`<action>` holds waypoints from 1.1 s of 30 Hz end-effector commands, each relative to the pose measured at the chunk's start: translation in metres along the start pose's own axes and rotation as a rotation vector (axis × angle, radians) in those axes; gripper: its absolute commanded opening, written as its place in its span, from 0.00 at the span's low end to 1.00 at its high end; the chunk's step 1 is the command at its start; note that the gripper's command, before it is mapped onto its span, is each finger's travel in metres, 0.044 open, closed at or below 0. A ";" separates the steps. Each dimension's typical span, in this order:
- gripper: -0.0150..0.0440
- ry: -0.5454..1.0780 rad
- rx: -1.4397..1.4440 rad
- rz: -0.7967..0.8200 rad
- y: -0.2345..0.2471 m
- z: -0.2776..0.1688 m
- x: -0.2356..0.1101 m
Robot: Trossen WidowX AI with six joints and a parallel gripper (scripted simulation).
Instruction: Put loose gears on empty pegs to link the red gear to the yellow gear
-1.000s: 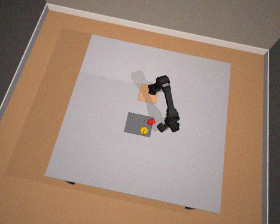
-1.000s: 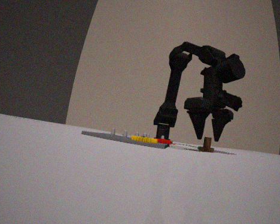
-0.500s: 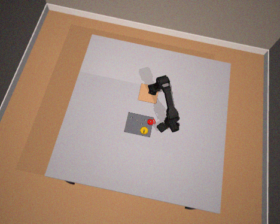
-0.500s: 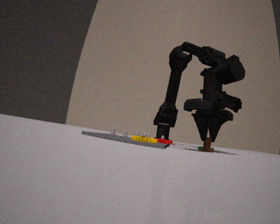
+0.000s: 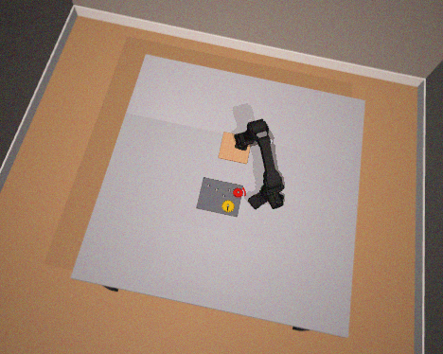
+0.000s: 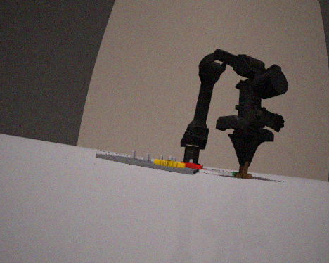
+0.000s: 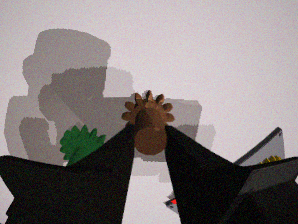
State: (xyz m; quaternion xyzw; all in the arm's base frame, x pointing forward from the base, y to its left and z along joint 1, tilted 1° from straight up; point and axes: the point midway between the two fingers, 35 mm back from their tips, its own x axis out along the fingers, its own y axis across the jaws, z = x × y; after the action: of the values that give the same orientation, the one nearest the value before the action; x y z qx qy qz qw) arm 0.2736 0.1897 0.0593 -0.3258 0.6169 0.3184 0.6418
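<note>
My gripper (image 6: 244, 164) (image 7: 149, 131) is shut on the upright knob of a brown gear (image 6: 240, 175) (image 7: 149, 106), which is at table level. A green gear (image 6: 233, 172) (image 7: 81, 145) stands beside it, partly hidden by a finger in the wrist view. The grey board (image 5: 207, 201) (image 6: 123, 160) (image 7: 264, 149) carries a red gear (image 5: 236, 192) (image 6: 193, 165) and a yellow gear (image 5: 228, 206) (image 6: 169, 163) (image 7: 272, 160), with a gap between their centres. Several bare pegs (image 5: 217, 189) (image 6: 133, 155) stand on the board. The gripper hides the brown gear in the top view.
A light wooden-coloured square (image 5: 227, 151) lies on the table (image 5: 175, 256) under the arm's base in the top view. The gripper stands beside the board, near the red gear. The arm's shadow falls around the gears.
</note>
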 end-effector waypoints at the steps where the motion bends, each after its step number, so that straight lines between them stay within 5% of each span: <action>1: 0.25 0.002 -0.005 -0.004 -0.001 0.000 0.001; 33: 0.25 0.002 -0.005 -0.004 -0.002 0.006 -0.067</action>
State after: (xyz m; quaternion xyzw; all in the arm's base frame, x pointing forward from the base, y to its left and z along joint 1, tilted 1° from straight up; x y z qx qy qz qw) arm 0.2758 0.1926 0.1188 -0.3271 0.6179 0.3193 0.6397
